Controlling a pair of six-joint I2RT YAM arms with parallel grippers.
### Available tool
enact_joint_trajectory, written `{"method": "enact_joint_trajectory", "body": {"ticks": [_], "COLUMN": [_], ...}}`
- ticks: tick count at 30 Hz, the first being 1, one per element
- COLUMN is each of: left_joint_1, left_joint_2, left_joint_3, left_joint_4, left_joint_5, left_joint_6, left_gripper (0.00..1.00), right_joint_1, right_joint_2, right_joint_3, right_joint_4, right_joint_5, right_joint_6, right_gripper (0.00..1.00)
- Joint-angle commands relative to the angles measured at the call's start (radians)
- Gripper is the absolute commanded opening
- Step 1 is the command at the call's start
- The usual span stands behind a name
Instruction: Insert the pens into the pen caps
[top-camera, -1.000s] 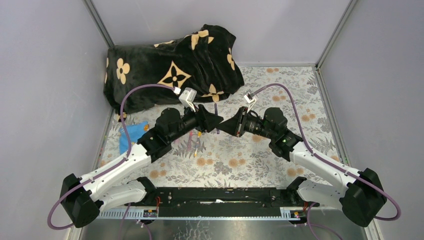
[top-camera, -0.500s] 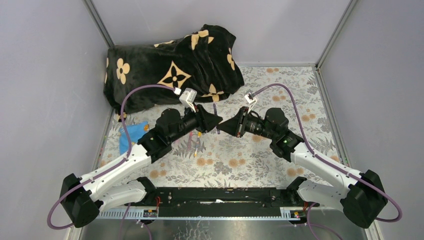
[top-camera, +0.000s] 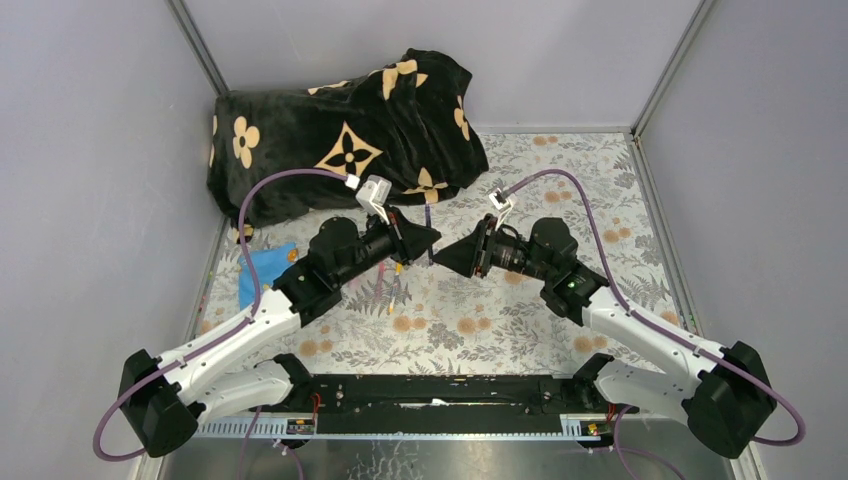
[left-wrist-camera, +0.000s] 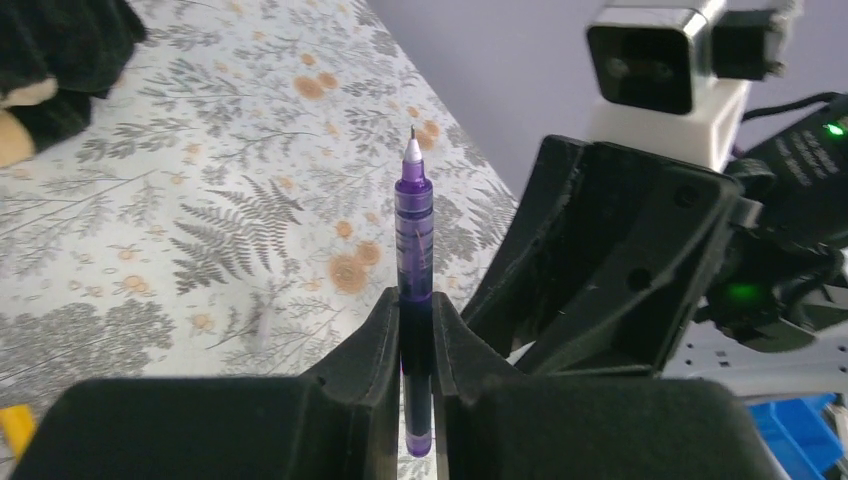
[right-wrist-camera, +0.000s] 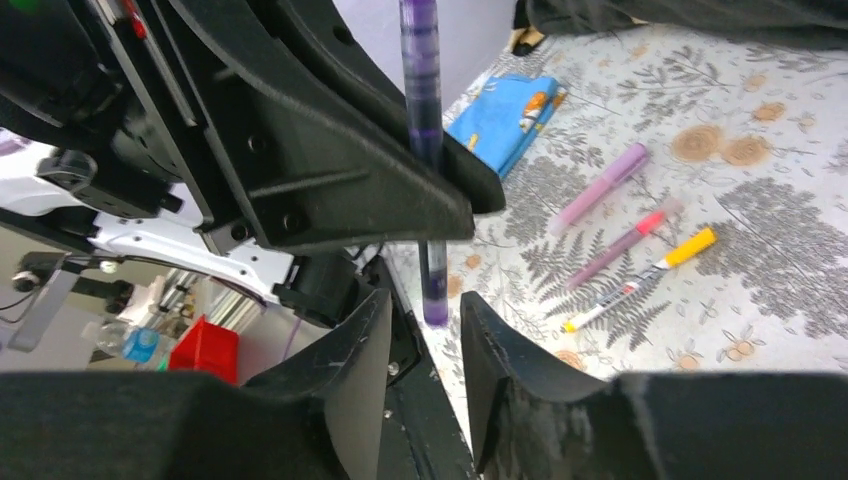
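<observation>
My left gripper (left-wrist-camera: 415, 300) is shut on a translucent purple pen (left-wrist-camera: 414, 215), which stands upright between the jaws with its bare writing tip pointing away. In the top view the left gripper (top-camera: 432, 238) hangs over the middle of the table, and the pen (top-camera: 430, 222) shows as a thin purple line. My right gripper (right-wrist-camera: 425, 298) is open and empty, its jaws on either side of the pen's rear end (right-wrist-camera: 435, 300) without touching it. It faces the left gripper (right-wrist-camera: 330, 170) closely. No loose pen cap is clearly visible.
A lilac pen (right-wrist-camera: 600, 188), a pink-red pen (right-wrist-camera: 625, 242) and a white pen with a yellow end (right-wrist-camera: 640, 280) lie on the floral table cover (top-camera: 480, 320). A blue card (top-camera: 262, 268) lies at the left. A black flowered blanket (top-camera: 340, 130) fills the far left corner.
Both grippers have shifted slightly. The left one has moved a little up with the pen, and the tips are still close together in the top view.
</observation>
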Motion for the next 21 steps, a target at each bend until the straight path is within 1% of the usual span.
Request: {"method": "enact_joint_trajectory", "body": {"ticks": [1, 5, 8, 10, 15, 18, 21], "left_joint_1": [0.01, 0.009, 0.011, 0.011, 0.012, 0.017, 0.021], "left_joint_2": [-0.024, -0.062, -0.113, -0.129, -0.17, -0.188, -0.201], "left_joint_3": [0.032, 0.029, 0.017, 0.023, 0.03, 0.023, 0.013], "left_joint_4": [-0.045, -0.074, -0.079, -0.11, -0.166, -0.208, -0.218], "left_joint_5": [-0.094, -0.123, -0.194, -0.24, -0.33, -0.343, -0.342], "left_joint_6": [0.071, 0.126, 0.157, 0.178, 0.215, 0.218, 0.209], "left_gripper": [0.05, 0.04, 0.07, 0.07, 0.07, 0.07, 0.07], "right_joint_1": [0.008, 0.008, 0.008, 0.008, 0.008, 0.009, 0.008], "right_joint_2": [-0.064, -0.094, -0.082, -0.054, 0.035, 0.113, 0.209], "right_joint_3": [0.029, 0.054, 0.071, 0.093, 0.146, 0.196, 0.255], "right_joint_4": [-0.127, -0.319, -0.441, -0.524, -0.618, -0.688, -0.754], "right_joint_5": [0.091, 0.319, 0.455, 0.529, 0.626, 0.699, 0.726], "right_joint_6": [-0.075, -0.097, -0.102, -0.095, -0.08, -0.046, -0.022], "right_gripper": [0.42, 0.47, 0.49, 0.5, 0.52, 0.53, 0.54]}}
